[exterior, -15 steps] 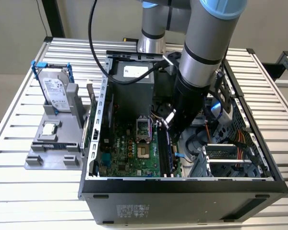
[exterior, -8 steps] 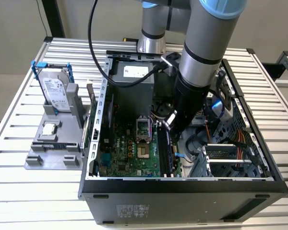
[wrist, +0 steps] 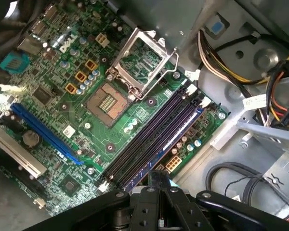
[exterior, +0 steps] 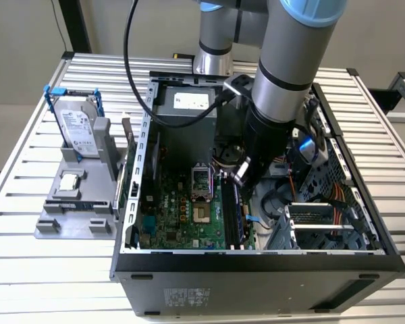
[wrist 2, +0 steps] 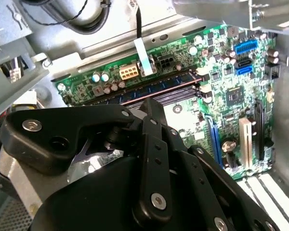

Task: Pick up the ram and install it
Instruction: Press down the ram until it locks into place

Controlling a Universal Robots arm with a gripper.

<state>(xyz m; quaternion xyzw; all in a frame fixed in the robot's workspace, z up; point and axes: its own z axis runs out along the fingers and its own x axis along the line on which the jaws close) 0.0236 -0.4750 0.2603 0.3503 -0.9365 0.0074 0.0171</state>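
The ram (wrist: 162, 147) is a long dark blue stick with black chips. It lies along the outermost memory slot on the green motherboard (wrist: 86, 72), beside the empty black slots (wrist: 147, 130). The second wrist view shows the ram (wrist 2: 159, 88) as a blue strip just beyond my fingertips. My gripper (wrist: 156, 175) hangs low inside the computer case, directly over one end of the ram. Its fingers are pressed together with no gap, and I cannot tell whether they touch the stick. In the exterior view my gripper (exterior: 241, 177) is over the slots (exterior: 233, 212).
The open black computer case (exterior: 256, 260) encloses the motherboard, with bundled cables (exterior: 317, 196) and drive bays at the exterior view's right. The empty processor socket (wrist: 108, 101) has its metal latch frame (wrist: 139, 62) raised. A grey rack (exterior: 74, 202) outside the case holds a silver hard drive (exterior: 77, 125) and a processor chip (exterior: 69, 181).
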